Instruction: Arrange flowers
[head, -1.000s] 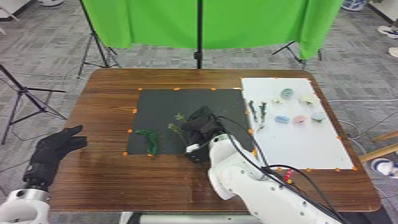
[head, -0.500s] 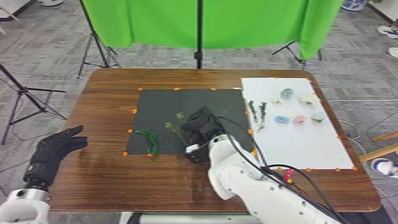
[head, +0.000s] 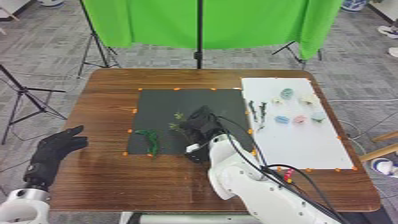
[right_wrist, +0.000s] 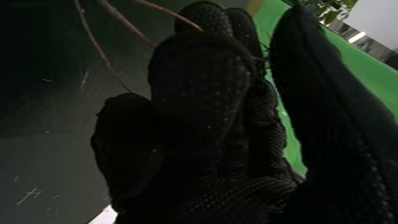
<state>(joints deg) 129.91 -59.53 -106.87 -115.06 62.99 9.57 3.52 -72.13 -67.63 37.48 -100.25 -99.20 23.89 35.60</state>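
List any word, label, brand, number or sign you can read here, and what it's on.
None can be read: no legible text on the black mat, white mat, table or left hand.
Pale marks on the black mat: they look like scratches, not letters.
White patch by the right hand: too small to tell.

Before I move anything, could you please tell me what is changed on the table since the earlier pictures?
Very little: the leafy tips of the green sprig beside the right hand have shifted slightly. I cannot tell if it was gripped or let go. The right hand, left hand, green bundle and flower heads stayed about where they were.
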